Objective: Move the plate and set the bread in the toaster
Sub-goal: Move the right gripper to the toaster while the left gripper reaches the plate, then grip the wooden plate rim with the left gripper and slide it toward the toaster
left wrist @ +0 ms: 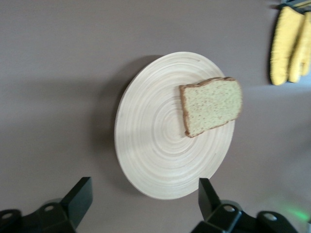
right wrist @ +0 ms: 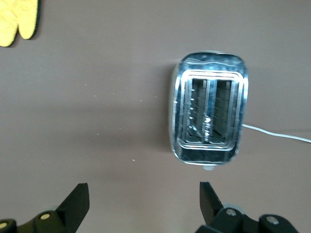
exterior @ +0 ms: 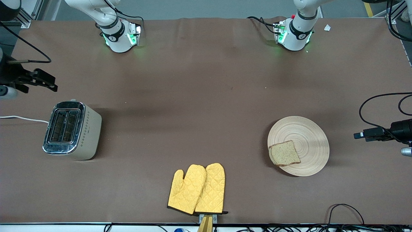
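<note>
Bread waits on the plate

Both tools hang wide open: left tool (left wrist: 141,201) by the plate (exterior: 305,138) with bread (exterior: 284,153), right tool (right wrist: 141,204) by the toaster (exterior: 72,130). Grab the plate's rim gently, keep it flat.

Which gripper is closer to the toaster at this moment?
The right. The right gripper hangs open over the table beside the toaster, at the right arm's end. The left gripper is open at the left arm's end, beside the plate holding the bread.
</note>
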